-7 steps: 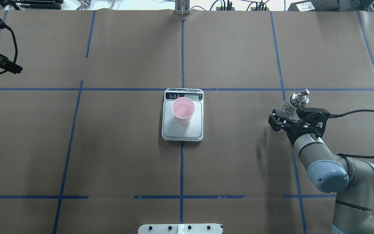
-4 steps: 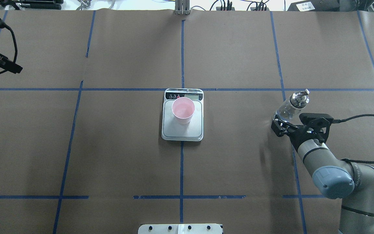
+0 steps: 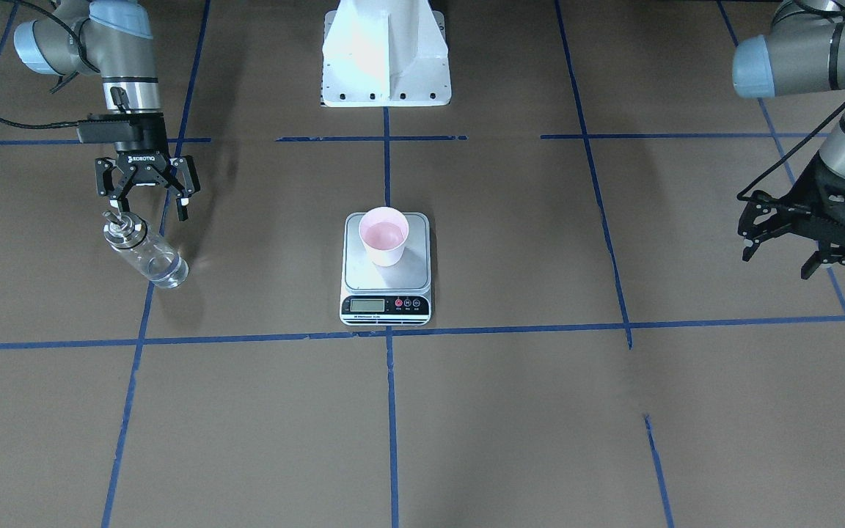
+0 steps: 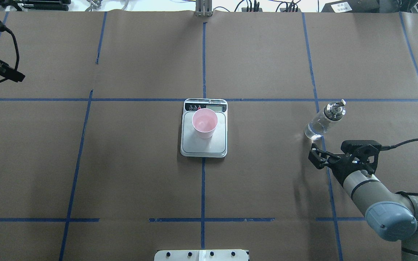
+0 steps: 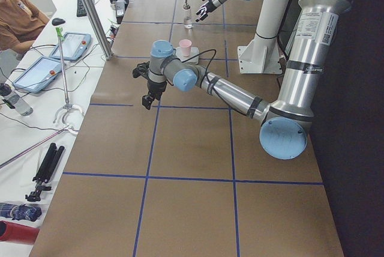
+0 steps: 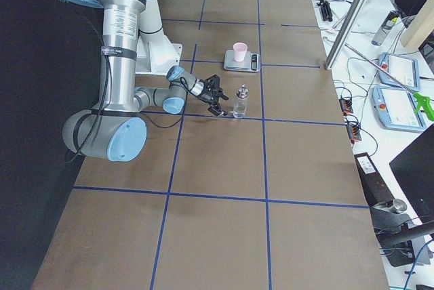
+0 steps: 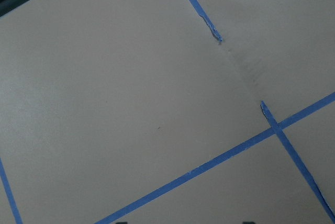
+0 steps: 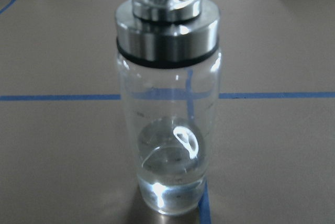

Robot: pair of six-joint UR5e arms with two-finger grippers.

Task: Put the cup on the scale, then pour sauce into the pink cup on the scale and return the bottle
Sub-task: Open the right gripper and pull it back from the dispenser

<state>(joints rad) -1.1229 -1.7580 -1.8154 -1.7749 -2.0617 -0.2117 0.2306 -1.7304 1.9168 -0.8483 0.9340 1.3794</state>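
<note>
One bottle (image 4: 321,121), upright, just released; right gripper (image 3: 150,209) spread, backed off near it. Left gripper (image 3: 777,264) spread, idle. Cup (image 4: 204,122) on scale (image 4: 194,146); task looks finished.

ROBOTIQ, white lettering, right there on the body of the right claw (image 3: 151,209) in the front-facing view. The scale (image 3: 386,282) has a display and button marks, too small to read.

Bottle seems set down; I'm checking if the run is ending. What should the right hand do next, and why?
Probably pull the right hand back toward the robot: it is open, clear of the bottle, which stands upright, and the cup sits on the scale.
</note>
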